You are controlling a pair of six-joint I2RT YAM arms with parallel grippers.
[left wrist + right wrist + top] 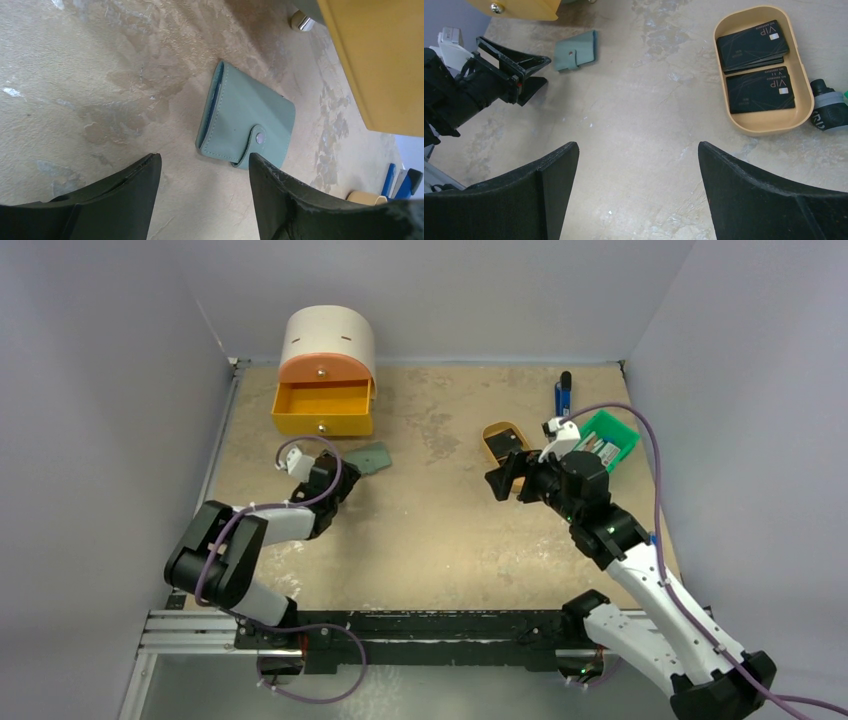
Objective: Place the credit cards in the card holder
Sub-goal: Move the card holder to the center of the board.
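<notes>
Tan, mottled tabletop [440, 540] enclosed by plain pale grey walls [100, 390] at left, back and right. Aluminium rail [190, 632] along the near edge. Yellow drawer cabinet [325, 375], drawer open, near the far left corner. Even, diffuse light.

**Two black-and-white arms trailing purple cables**

The left arm [240, 550] is built from bulky black joints and smooth white shells, with a purple left cable [212, 560] looping along it. A small white camera block [297, 462] sits at its wrist. The right arm [655, 615] is made the same way, with long white links, black joints, a purple right cable [655, 455] and its own white wrist block [560, 432]. Both bases sit on a black bar [420, 625] beside a silver rail [190, 630]. The left gripper [204, 159] has two matte black, wedge-shaped fingers [300, 205], one scuffed pale along its edge. The right gripper [636, 145] has matching black wedges [769, 200].
</notes>
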